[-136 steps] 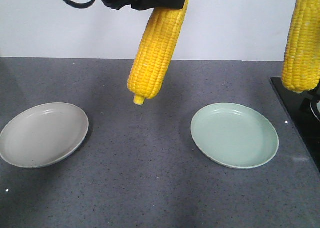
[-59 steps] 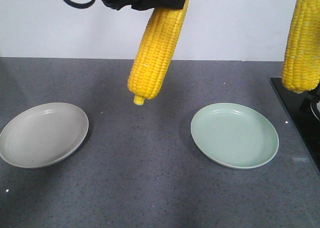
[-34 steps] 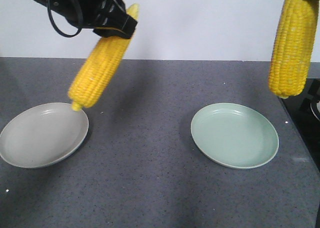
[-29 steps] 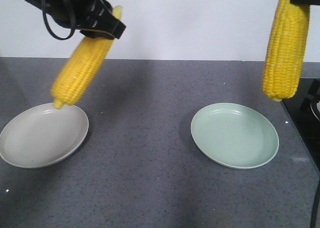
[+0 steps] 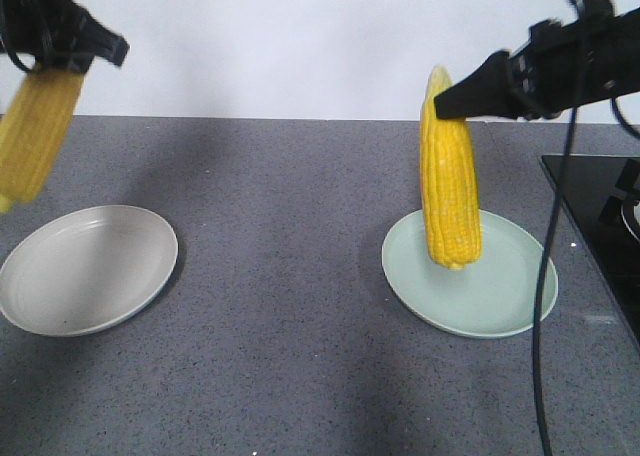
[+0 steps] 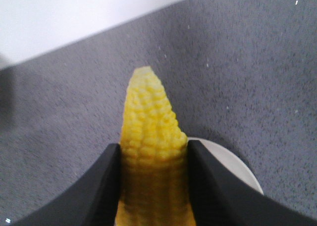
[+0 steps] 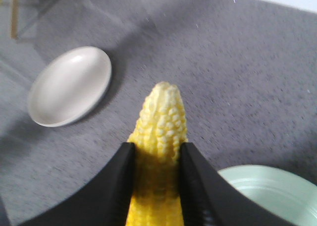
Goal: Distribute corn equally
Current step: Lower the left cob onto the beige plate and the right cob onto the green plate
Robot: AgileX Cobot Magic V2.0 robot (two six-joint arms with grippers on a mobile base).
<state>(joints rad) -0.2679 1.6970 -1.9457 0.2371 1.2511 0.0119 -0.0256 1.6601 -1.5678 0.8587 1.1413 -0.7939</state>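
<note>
Two yellow corn cobs hang in the air. My left gripper [image 5: 62, 58] is shut on one corn cob [image 5: 35, 131] at the far left, above the left part of the grey plate [image 5: 60, 306]; the wrist view shows the cob [image 6: 151, 132] clamped between black fingers [image 6: 106, 181], the plate [image 6: 233, 161] partly beneath. My right gripper [image 5: 455, 101] is shut on the other corn cob [image 5: 448, 196], which hangs upright with its lower end over the green plate [image 5: 510, 306]. The right wrist view shows that cob [image 7: 163, 122] between the fingers [image 7: 121, 181], the green plate [image 7: 277, 191] below.
The plates rest on a dark grey speckled counter [image 5: 290, 356]. A black appliance surface [image 5: 600, 206] borders the counter at the right edge. A white wall runs behind. A cable [image 5: 545, 306] from the right arm hangs down in front of the green plate.
Both arms swung left with their cobs. The left cob went from over the grey plate's far rim to above its left part; the right cob moved from the right edge to over the green plate.
</note>
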